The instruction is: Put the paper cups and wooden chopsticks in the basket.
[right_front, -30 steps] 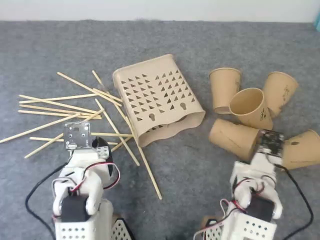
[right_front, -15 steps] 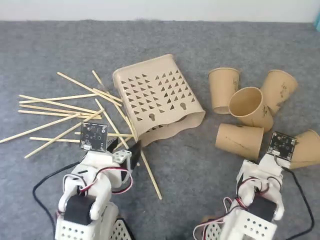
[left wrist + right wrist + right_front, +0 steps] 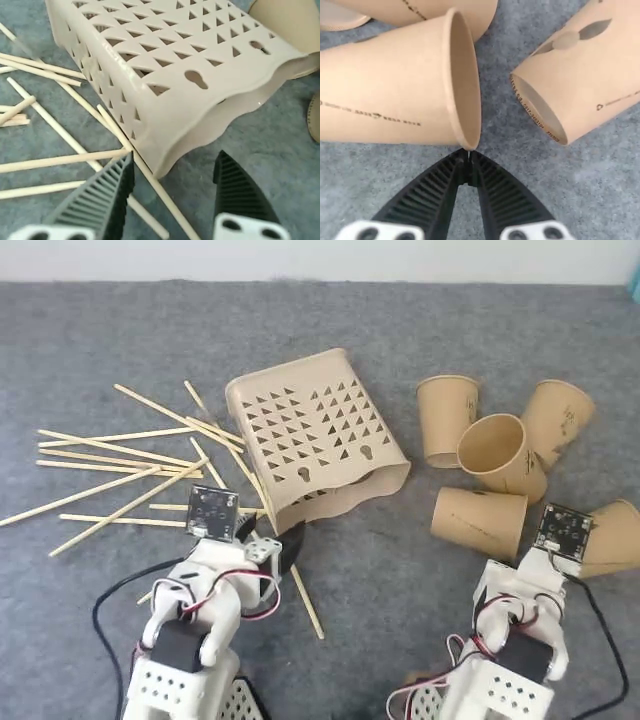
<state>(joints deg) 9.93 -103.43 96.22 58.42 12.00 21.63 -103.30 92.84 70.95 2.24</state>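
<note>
The beige perforated basket (image 3: 315, 430) lies on its side, its wavy rim facing the arms. My left gripper (image 3: 172, 172) is open, with the basket's (image 3: 200, 65) near rim corner just past its fingertips and a wooden chopstick (image 3: 165, 200) lying beneath. More chopsticks (image 3: 120, 455) are scattered to the basket's left. My right gripper (image 3: 468, 162) is shut and holds nothing. Its tips sit at the rim of a paper cup (image 3: 395, 105) lying on its side (image 3: 480, 523). A second lying cup (image 3: 580, 85) is beside it.
Three more paper cups (image 3: 500, 455) are clustered behind the lying ones at the right. A long chopstick (image 3: 300, 590) runs from under the basket toward the front. Grey carpet (image 3: 400, 580) lies open between the two arms.
My left arm has swung right from the chopsticks to the basket's near corner. My right arm pulled back from the lying cup, which shifted slightly, then held still.
</note>
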